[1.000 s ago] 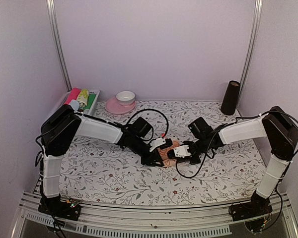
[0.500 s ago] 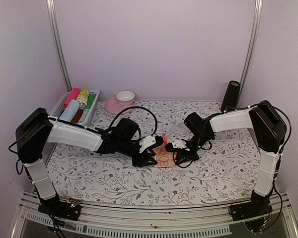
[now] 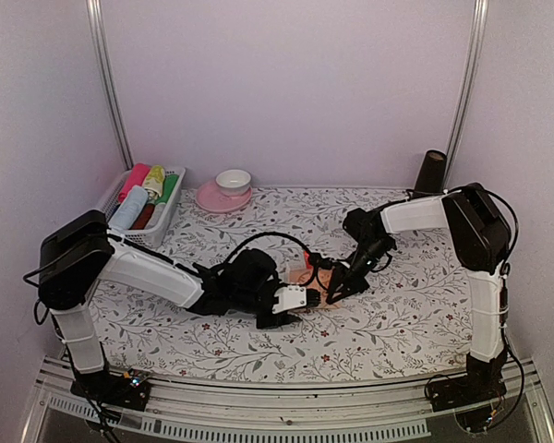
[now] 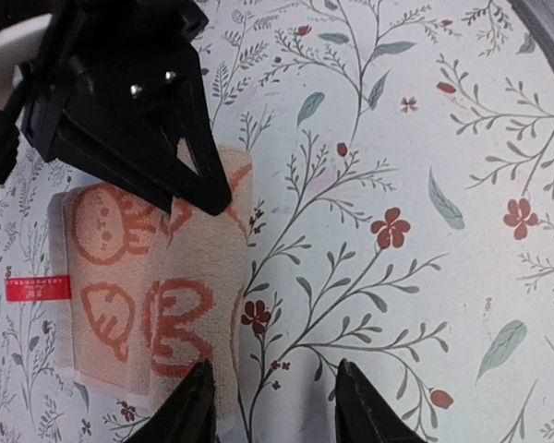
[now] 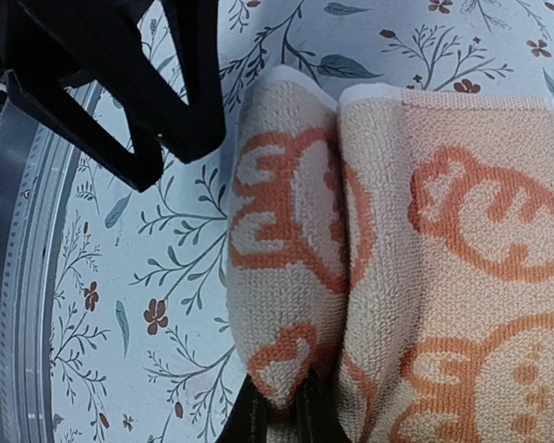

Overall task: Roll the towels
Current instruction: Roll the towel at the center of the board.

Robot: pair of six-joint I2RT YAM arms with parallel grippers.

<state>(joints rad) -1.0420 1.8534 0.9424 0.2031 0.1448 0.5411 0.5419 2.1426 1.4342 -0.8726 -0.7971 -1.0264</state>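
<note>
The peach-orange towel (image 3: 314, 278) lies mid-table on the floral sheet, with its one edge rolled into a thick fold (image 5: 286, 249). My right gripper (image 5: 289, 417) is shut on the end of that rolled fold, and its black fingers (image 4: 180, 152) reach down over the towel (image 4: 157, 277). My left gripper (image 4: 277, 411) stands open just off the towel's side. One finger sits by the towel's border and the other over the bare sheet, with nothing held. A pale blue roll (image 3: 128, 210) lies in the basket at the back left.
A white basket (image 3: 166, 214) with several coloured rolls stands at the back left. Beside it is a pink plate (image 3: 206, 197) carrying a white bowl (image 3: 233, 180). A black cylinder (image 3: 429, 182) stands at the back right. Black cables loop over the sheet near both wrists.
My left gripper has opened, let go of the towel and drawn back toward the near edge. My right gripper stays shut on the rolled edge, its arm swung further in.
</note>
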